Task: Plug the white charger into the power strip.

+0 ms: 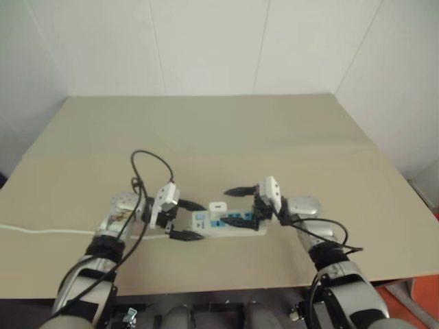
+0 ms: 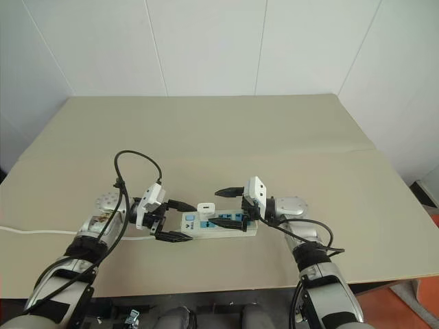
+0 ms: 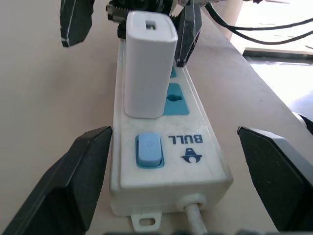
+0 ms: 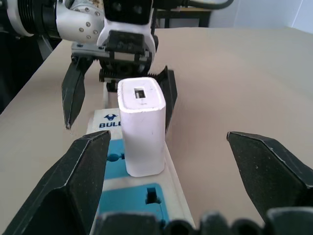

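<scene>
While the white charger [image 3: 148,63] stands plugged upright in the power strip [image 3: 195,161] near the worktop [image 1: 226,130] front edge, left gripper [image 1: 186,220] and right gripper [image 1: 238,205] flank it, wide apart, empty.

Tan table [image 1: 226,130]: broad bare surface beyond and to both sides of the power strip [image 1: 230,225]. Obstacles: white charger [image 1: 218,206] upright in the strip's socket nearest the switch; left gripper [image 1: 190,221] and right gripper [image 1: 240,205], fingers spread, flanking the strip's two ends; thin white cable [image 1: 41,231] trailing left over the table's side edge.
</scene>
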`<state>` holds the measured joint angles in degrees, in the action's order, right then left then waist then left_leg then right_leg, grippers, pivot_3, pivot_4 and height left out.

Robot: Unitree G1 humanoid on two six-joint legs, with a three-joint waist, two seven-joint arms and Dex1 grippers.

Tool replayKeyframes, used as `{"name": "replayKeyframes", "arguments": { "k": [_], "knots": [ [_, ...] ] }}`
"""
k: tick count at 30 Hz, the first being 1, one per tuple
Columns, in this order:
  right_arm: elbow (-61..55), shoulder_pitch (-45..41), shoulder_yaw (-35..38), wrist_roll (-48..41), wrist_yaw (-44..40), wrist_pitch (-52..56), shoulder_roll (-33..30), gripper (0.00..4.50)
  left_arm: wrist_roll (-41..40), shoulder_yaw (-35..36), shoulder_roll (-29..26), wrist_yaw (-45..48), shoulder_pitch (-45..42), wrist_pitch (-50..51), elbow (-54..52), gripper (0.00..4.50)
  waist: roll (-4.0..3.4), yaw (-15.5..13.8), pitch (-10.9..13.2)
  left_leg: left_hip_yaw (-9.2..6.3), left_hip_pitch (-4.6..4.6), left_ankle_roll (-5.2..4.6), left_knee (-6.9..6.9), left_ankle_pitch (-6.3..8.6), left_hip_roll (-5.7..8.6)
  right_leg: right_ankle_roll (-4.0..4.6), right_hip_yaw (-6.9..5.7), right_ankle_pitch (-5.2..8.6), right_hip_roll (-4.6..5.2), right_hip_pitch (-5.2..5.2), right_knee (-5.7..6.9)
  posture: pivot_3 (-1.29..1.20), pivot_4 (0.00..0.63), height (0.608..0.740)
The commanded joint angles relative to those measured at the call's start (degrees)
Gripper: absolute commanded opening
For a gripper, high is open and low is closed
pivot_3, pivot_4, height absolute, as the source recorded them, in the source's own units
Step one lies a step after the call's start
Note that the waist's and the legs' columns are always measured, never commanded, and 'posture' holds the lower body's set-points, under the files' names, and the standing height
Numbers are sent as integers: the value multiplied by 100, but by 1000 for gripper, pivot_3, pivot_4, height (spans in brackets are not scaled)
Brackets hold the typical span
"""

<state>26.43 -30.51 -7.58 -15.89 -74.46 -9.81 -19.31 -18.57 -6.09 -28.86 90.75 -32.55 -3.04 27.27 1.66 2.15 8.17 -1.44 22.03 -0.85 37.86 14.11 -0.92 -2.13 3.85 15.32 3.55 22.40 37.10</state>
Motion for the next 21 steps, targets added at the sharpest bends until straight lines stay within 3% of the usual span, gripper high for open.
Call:
{"name": "replayKeyframes", "arguments": {
  "k": [1,6,13,16,21],
  "knots": [
    [-782,276,430,-356,145,284,-333,4500,-658,603,-232,-134,143,362,-781,4483,-2,-7,8,0,6,0,0,0,1,0,0,0,4,5,-1,0,150,740],
    [-2318,783,1201,-1022,118,1140,-1489,4500,-818,928,-1331,170,242,445,-670,4483,-30,5,71,2,62,6,2,-5,5,-1,3,-2,6,73,9,0,150,740],
    [-3310,2278,2554,-1100,-228,1765,-3591,4500,-387,295,-2911,175,526,-831,619,4483,-54,-17,127,5,72,5,-4,-4,6,-1,-8,-1,-5,81,-5,0,150,740],
    [-3354,2979,3244,-1215,-528,1763,-4013,4500,-657,286,-3165,175,641,-827,697,4483,-48,-51,135,12,78,5,4,-4,7,-1,-6,-1,-1,78,-7,0,150,740],
    [-3678,3606,3886,-1292,-531,1960,-4153,4500,-914,334,-3210,175,747,-704,549,4483,-46,-100,136,34,70,5,10,-5,0,0,-5,-3,-9,69,-1,0,150,740]
  ]
}}
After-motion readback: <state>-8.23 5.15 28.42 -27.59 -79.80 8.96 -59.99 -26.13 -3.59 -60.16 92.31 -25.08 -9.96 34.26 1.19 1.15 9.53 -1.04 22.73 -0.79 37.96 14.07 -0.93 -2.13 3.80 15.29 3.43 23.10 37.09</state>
